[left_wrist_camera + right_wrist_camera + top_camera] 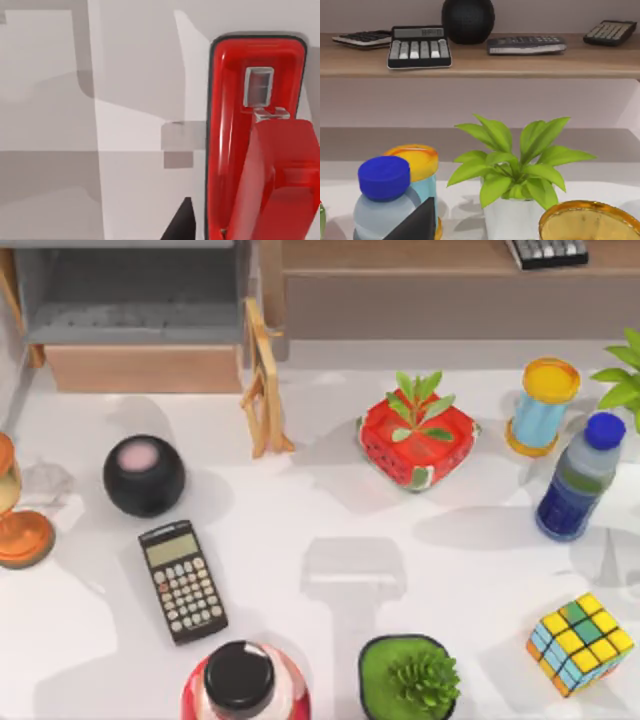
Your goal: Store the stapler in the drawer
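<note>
The glossy red stapler (250,145) looms close in the left wrist view, lengthwise, with its metal staple channel showing. My left gripper (235,232) is shut on it, one dark fingertip (179,224) showing beside its edge, above pale surface. The drawer (140,368) stands pulled open at the table's back left, with a grey interior and a tan front panel. A dark part of my right gripper (415,225) shows near the blue-capped bottle (382,200) and a leafy plant (512,170).
A wooden stand (262,380) leans beside the drawer. On the table are a black speaker (144,475), a calculator (183,581), a watermelon pot (415,440), a bottle (578,477), a colour cube (580,643) and a succulent (408,678). The brown shelf (440,260) runs along the back.
</note>
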Robot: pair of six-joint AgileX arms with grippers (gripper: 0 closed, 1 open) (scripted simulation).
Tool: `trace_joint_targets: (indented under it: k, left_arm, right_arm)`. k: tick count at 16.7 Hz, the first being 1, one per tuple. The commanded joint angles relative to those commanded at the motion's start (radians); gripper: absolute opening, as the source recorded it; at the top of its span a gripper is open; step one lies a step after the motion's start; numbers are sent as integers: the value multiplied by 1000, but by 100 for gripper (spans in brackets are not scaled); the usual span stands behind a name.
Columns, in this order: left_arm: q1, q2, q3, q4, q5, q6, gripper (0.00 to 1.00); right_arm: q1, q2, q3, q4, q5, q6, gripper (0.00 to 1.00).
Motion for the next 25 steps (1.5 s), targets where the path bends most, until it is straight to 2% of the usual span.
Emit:
trace_joint_targets:
  k: [2,3,12,16,20,25]
  left_arm:
    - [0,0,0,0,0,0,98]
    - [0,0,0,0,0,0,100]
    - [-2,0,0,0,0,0,100]
    - [13,-92,-62,40,22,60,100]
    - [62,-284,-203,234,62,218,100]
    - [178,-541,-464,711,121,515,100]
  right_arm:
    - [0,0,0,0,0,0,100]
    - [0,0,0,0,0,0,100]
    - [0,0,0,0,0,0,100]
    - [0,0,0,0,0,0,100]
    - [0,0,0,0,0,0,100]
    - [0,0,0,0,0,0,100]
